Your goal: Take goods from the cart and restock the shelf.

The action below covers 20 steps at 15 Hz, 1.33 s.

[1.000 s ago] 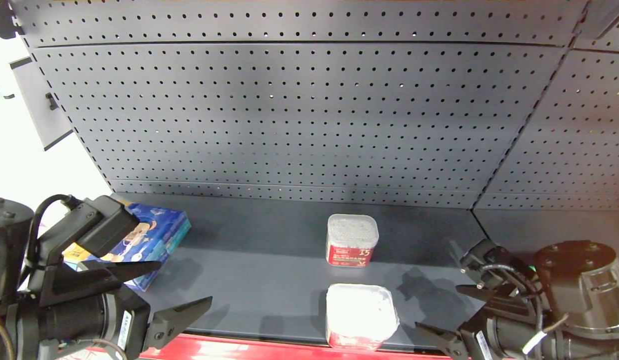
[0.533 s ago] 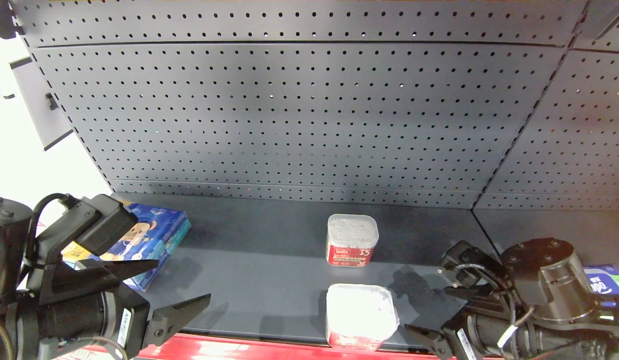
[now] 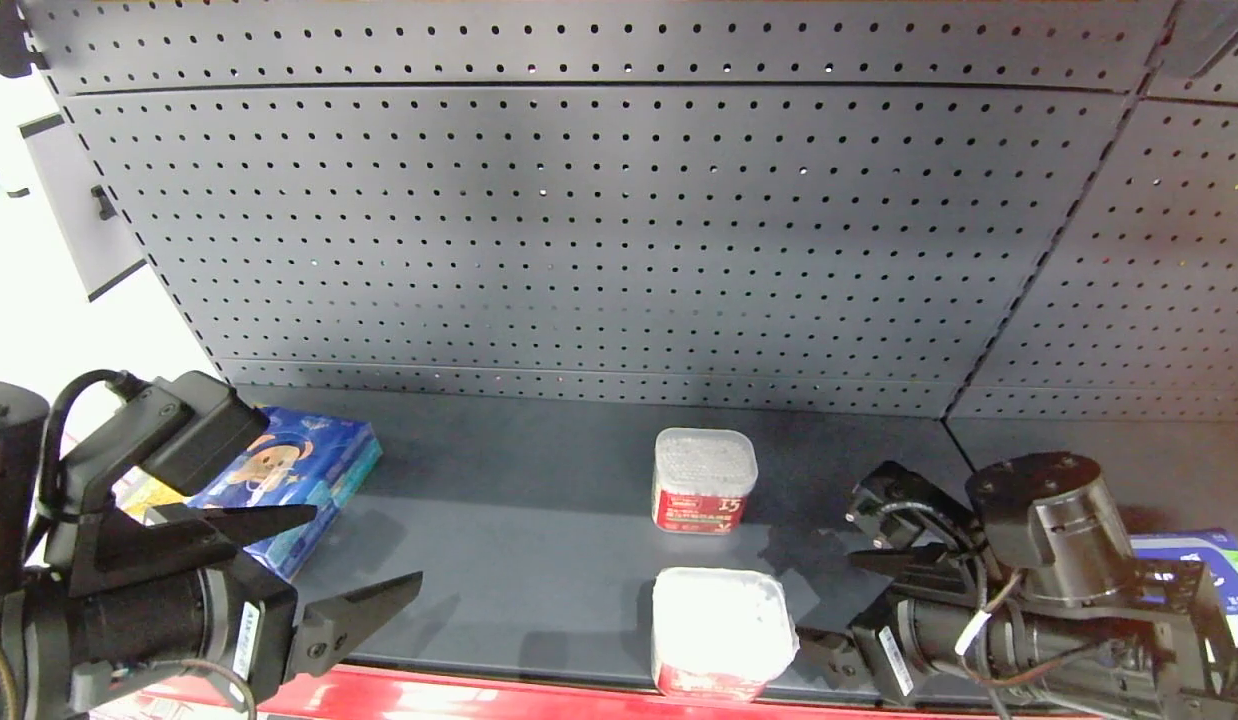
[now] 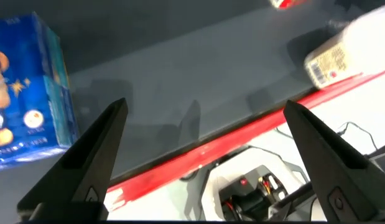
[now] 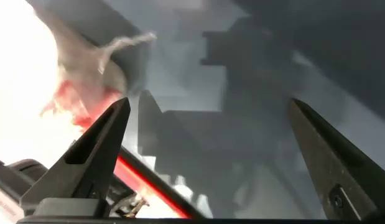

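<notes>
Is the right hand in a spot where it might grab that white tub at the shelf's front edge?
Probably yes. The right hand is open and close beside the white tub, with nothing standing between them. The second tub sits farther back, out of the way.

We see a dark grey pegboard (image 3: 599,230) dotted with even rows of holes, over a grey shelf (image 3: 539,520) edged in red. Lower left: a blue cartoon-printed box (image 3: 299,470). Lower centre: a whitish rear tub (image 3: 704,480) and front tub (image 3: 719,630), both red-labelled.
</notes>
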### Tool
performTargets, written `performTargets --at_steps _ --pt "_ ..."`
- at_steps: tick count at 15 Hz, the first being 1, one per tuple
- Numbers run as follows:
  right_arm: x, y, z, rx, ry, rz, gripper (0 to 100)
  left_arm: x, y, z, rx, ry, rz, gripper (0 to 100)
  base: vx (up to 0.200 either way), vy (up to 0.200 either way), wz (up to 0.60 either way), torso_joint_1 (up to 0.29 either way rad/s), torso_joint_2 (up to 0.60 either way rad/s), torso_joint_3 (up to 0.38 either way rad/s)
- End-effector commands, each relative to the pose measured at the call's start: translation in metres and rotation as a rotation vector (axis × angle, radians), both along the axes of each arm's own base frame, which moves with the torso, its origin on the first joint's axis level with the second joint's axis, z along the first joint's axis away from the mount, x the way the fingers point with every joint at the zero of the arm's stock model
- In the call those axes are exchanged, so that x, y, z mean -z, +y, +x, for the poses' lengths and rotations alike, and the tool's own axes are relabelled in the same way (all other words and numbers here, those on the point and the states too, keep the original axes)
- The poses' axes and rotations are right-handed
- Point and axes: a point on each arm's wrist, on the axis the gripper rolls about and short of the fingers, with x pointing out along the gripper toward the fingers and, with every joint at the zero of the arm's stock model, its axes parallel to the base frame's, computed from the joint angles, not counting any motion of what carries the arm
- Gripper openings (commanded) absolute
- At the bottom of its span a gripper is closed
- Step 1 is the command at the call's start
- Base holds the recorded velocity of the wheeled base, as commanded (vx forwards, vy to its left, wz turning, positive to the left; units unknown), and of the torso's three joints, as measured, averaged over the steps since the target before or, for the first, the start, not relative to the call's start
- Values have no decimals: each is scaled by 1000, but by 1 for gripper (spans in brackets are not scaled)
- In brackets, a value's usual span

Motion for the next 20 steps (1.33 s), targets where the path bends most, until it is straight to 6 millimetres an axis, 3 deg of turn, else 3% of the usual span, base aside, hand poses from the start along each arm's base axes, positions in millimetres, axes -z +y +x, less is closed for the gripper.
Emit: performTargets --at_steps 1,6,15,20 --pt "12 -8 13 14 32 -35 100 -6 0 2 -14 -22 -5 100 0 0 0 0 0 0" --pt "18 -30 27 -12 40 -23 100 -9 0 2 -27 -35 -3 100 0 0 0 0 0 0" --pt "18 -5 42 -183 -3 85 100 -9 1 1 -33 -41 -5 100 0 0 0 0 0 0" --pt "22 -3 45 -223 -3 74 100 -10 1 0 -37 -45 -5 100 0 0 0 0 0 0"
